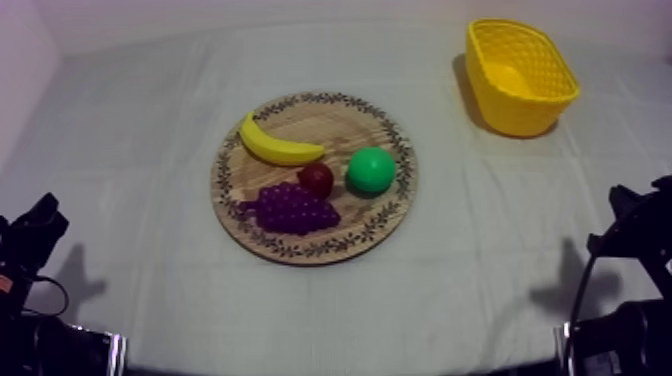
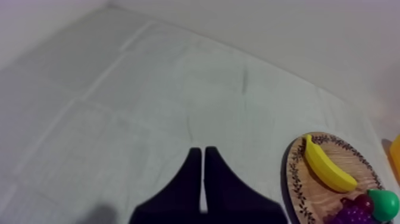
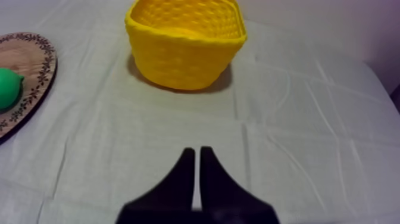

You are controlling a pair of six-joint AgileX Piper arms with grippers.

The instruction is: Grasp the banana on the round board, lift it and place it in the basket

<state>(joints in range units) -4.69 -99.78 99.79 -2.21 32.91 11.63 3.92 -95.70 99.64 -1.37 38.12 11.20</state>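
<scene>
The bench [image 1: 130, 150], under a grey-white cloth w/ fold creases, is spread out ahead of both grippers. The L gripper [image 2: 202, 152] is held low over bare cloth at its own side. Its fingers are pressed together into a narrow wedge, i.e. clenched, w/ nothing grasped. The R gripper [image 3: 197, 152] is held likewise over bare cloth at the opp. side, also clenched into a wedge, nothing grasped.

The wooden board [image 1: 330, 125], round w/ a leaf-patterned rim, is laid flat approx. mid-bench, between the two grippers and well apart from each. From the L gripper it is seen ahead and to the right; from the R gripper, ahead and to the left.

The yellow basket [image 1: 500, 105] is stood upright on the cloth straight ahead of the R gripper, well apart from it, and far across the bench from the L gripper. It is set apart from the board.

The banana [image 1: 275, 148] is laid on the board, on the far part, toward the L gripper's side. It is touched by neither gripper.

The bunch of grapes [image 1: 292, 208], purple, is placed on the board's near part, closer to the grippers than the banana.

The pear [image 1: 371, 170], green, is set on the board's side nearest the R gripper.

The small red fruit [image 1: 316, 179] is found between banana and grapes, just beside the pear.
</scene>
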